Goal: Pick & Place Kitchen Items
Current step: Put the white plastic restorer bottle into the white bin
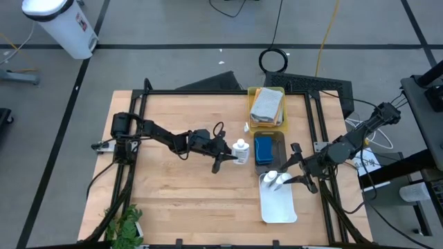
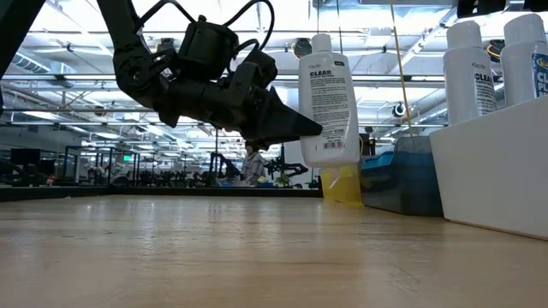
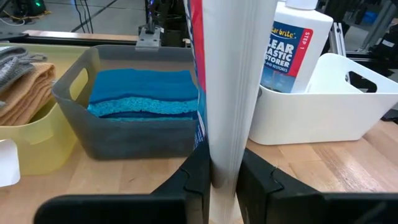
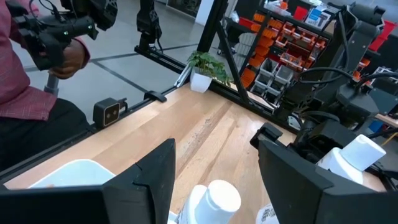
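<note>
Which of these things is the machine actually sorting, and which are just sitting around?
Part of the job:
- bottle held off the table by the left tool
- two bottles in the white tray
- blue sponges in the grey tray
- folded towels in the yellow tray

Just there:
- potted plant
- white bin

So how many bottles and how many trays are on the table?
Bottles: 3, with the held bottle in the left pincer and two bottles in the white tray
Trays: 3, namely the yellow tray, the dark grey tray and the white tray
Total: 6
</note>
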{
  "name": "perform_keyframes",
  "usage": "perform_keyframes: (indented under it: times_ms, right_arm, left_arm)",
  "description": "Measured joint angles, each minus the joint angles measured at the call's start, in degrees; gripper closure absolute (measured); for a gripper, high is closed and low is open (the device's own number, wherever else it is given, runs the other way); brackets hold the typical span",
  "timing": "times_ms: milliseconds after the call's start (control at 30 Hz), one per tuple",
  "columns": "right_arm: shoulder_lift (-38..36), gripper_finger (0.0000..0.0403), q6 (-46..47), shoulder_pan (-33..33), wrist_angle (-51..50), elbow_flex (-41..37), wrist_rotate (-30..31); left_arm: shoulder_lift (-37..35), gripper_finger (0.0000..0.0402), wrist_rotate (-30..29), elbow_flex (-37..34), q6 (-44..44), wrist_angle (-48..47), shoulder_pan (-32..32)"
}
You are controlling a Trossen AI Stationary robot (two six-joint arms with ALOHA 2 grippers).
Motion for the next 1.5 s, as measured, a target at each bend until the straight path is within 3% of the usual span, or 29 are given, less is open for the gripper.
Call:
perform_keyframes:
  times_ms: [467,633,833,933,1067,1400,1500]
  right_arm:
    - [0.07,0.0206,0.00,0.00,0.04,0.00,0.00]
    - [0.68,0.0206,1.00,-0.02,5.51,-0.02,2.25]
    - [3.68,0.0206,6.31,-0.07,12.96,-0.02,11.79]
    - [6.30,0.0206,6.64,-0.07,15.20,-0.02,11.78]
    - [10.55,0.0206,6.55,-0.24,18.82,-0.02,11.81]
    - [19.76,0.0206,10.88,-10.47,26.17,-0.02,11.46]
    - [22.06,0.0206,15.31,-14.78,27.23,-0.02,7.13]
  left_arm:
    - [0.00,0.0350,-0.08,0.00,0.00,-0.02,0.00]
    - [0.00,0.0350,-5.87,0.31,0.00,-1.37,-1.36]
    - [0.03,0.0350,-9.46,8.24,2.53,-17.36,-4.10]
    - [0.04,0.0350,-11.85,13.20,3.81,-25.39,-5.08]
    - [0.04,0.0350,-12.03,16.36,4.21,-28.55,-5.88]
    - [0.04,0.0350,-12.02,17.00,5.99,-28.54,-6.89]
    - [0.04,0.0350,-12.09,16.98,5.90,-28.79,-6.85]
